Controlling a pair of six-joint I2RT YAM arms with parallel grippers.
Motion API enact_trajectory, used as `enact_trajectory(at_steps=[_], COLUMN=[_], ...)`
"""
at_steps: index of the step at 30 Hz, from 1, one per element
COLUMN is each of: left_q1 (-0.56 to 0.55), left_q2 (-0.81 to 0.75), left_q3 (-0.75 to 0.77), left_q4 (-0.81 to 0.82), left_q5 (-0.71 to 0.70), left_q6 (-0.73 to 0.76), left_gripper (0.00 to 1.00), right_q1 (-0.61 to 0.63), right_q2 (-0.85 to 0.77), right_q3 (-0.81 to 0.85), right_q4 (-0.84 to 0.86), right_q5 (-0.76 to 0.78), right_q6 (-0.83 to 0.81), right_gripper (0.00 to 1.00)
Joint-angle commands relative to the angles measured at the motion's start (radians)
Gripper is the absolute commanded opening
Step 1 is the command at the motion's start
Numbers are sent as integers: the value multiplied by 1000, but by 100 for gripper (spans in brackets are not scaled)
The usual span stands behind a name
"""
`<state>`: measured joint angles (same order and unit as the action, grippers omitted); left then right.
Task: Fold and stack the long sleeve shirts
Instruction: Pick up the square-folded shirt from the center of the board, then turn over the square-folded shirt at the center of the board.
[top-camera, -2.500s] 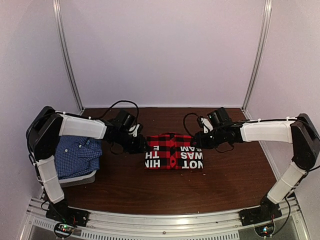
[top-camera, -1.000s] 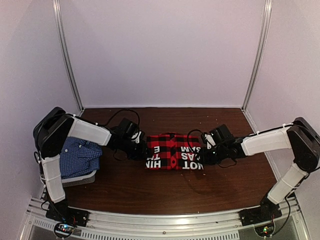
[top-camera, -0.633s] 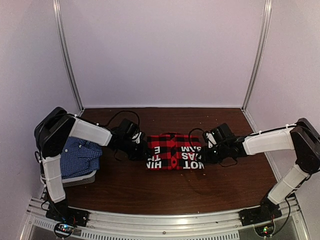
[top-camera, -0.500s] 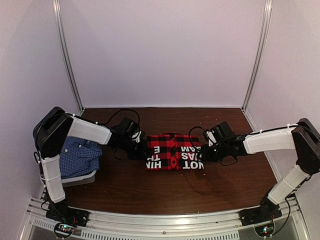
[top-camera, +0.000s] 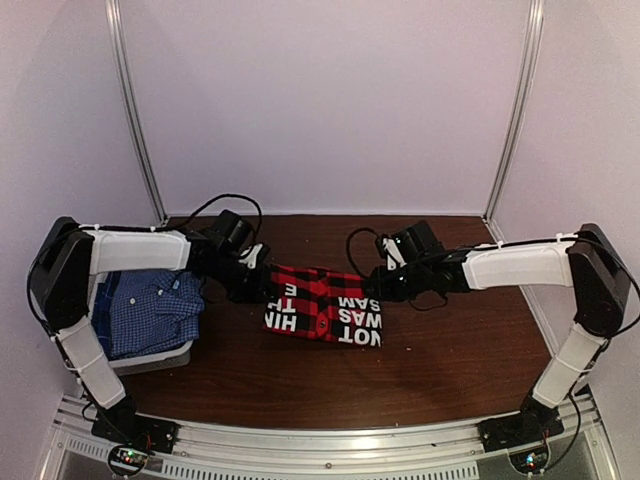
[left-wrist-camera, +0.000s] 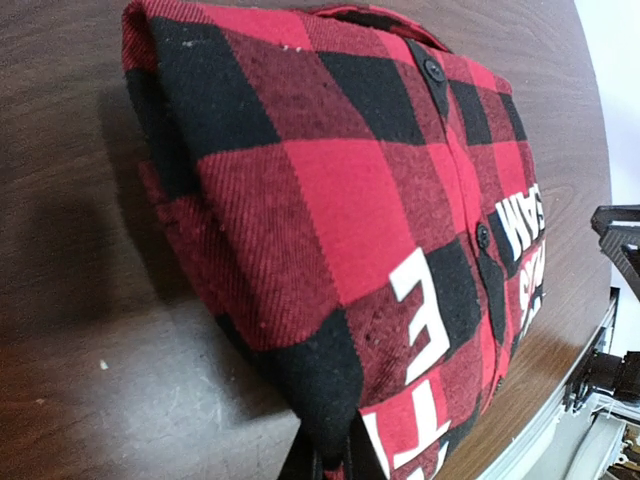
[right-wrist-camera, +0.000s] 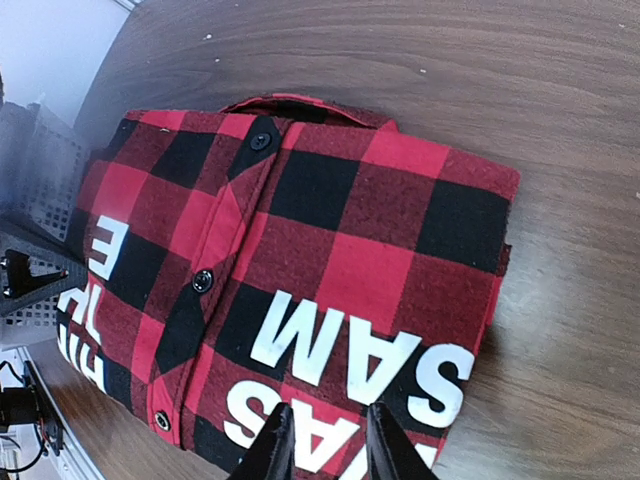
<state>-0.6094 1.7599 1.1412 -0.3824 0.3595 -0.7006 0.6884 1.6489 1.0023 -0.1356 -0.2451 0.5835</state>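
The red-and-black plaid shirt (top-camera: 322, 306) lies folded mid-table with white letters on it. It fills the left wrist view (left-wrist-camera: 330, 200) and the right wrist view (right-wrist-camera: 330, 230). My left gripper (top-camera: 262, 284) is shut on the shirt's left fold, with cloth pinched between the tips (left-wrist-camera: 340, 462). My right gripper (top-camera: 386, 286) is at the shirt's right side, its fingers (right-wrist-camera: 283, 445) closing on the thick lettered edge. The blue-and-white check shirt (top-camera: 150, 310) lies crumpled in the basket at the left.
The pale grey basket (top-camera: 160, 358) stands at the table's left edge; its mesh wall shows in the right wrist view (right-wrist-camera: 40, 170). Dark wood table (top-camera: 450, 360) runs to white walls behind and a metal rail at the front.
Both arms have swung left with the plaid shirt. The shirt now sits further left and slightly turned, closer to the basket.
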Motion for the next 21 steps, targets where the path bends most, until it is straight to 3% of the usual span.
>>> enact_trajectory(at_steps=[1, 11, 21], left_q1=[47, 88, 88], left_q2=[-79, -136, -68], left_q3=[53, 211, 453], left_q4=[-127, -253, -277], left_q5=[-1, -17, 110], left_q6=[115, 190, 193], left_gripper=[0, 0, 0], right_q1=[56, 157, 172], right_q2=[99, 350, 546], right_q3=[83, 272, 487], right_q4=[26, 83, 331], right_q5=[-2, -77, -224], right_q6=[30, 104, 258], right_gripper=[26, 24, 24])
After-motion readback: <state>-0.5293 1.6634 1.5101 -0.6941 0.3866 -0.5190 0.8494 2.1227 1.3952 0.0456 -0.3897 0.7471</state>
